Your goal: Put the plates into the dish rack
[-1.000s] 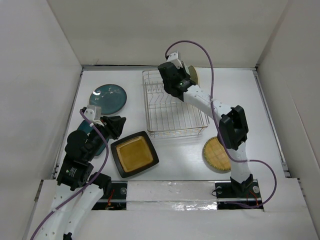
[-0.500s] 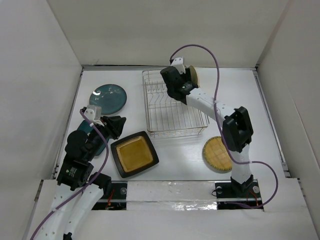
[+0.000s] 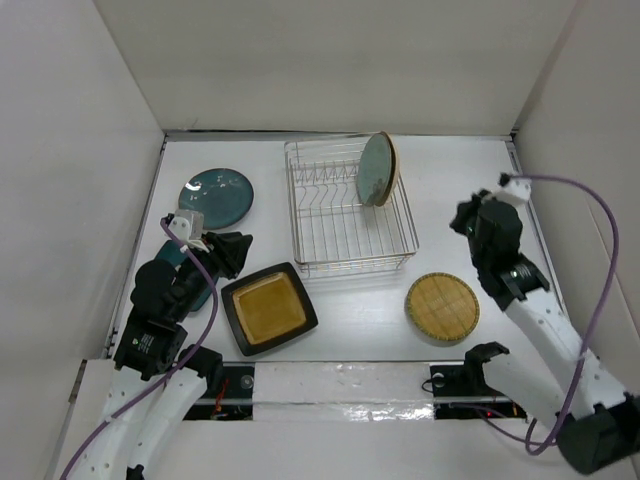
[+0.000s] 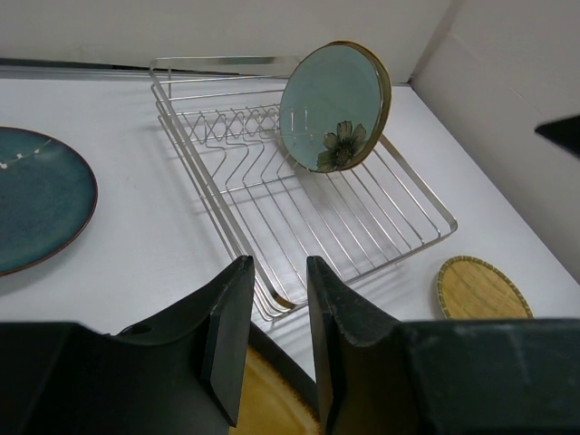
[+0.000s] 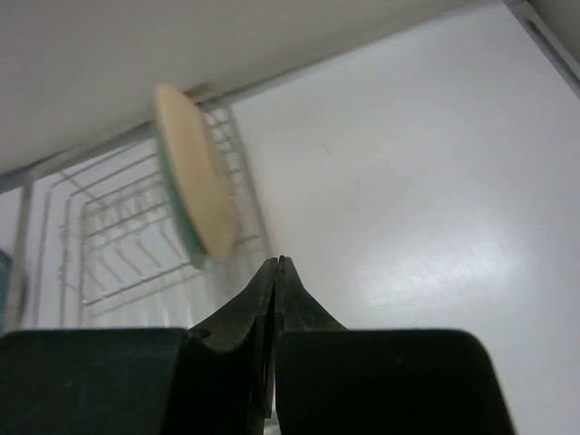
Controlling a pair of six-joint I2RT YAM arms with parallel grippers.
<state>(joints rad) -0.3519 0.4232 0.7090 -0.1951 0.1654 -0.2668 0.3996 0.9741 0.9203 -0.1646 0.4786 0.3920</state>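
Right wrist view: the right gripper (image 5: 277,265) fills the lower middle of the frame, its two dark fingers pressed together with nothing between them. Beyond its tips, in the upper left, a plate stands on edge in the dish rack (image 5: 127,263), showing a tan back and a pale blue rim.

Left wrist view: the left gripper (image 4: 277,267) sits at the bottom centre, its fingers a narrow gap apart and holding nothing. Just below them is the amber centre of the black square plate (image 4: 272,399). Further back, the flowered pale blue plate (image 4: 328,109) leans upright among the rack's tines near its far right corner. Whether the tan edge behind it is a second plate cannot be told.

Top view: the left gripper (image 3: 232,252) lies at lower left, just beside the black square plate (image 3: 268,308), which lies flat on the white table (image 3: 340,320). A dark teal plate (image 3: 220,195) lies flat at upper left; another teal plate (image 3: 204,291) is mostly hidden under the left arm. The right gripper (image 3: 462,218) is at centre right, apart from the rack (image 3: 350,265). A yellow grid-patterned plate (image 3: 442,306) lies flat at lower right.
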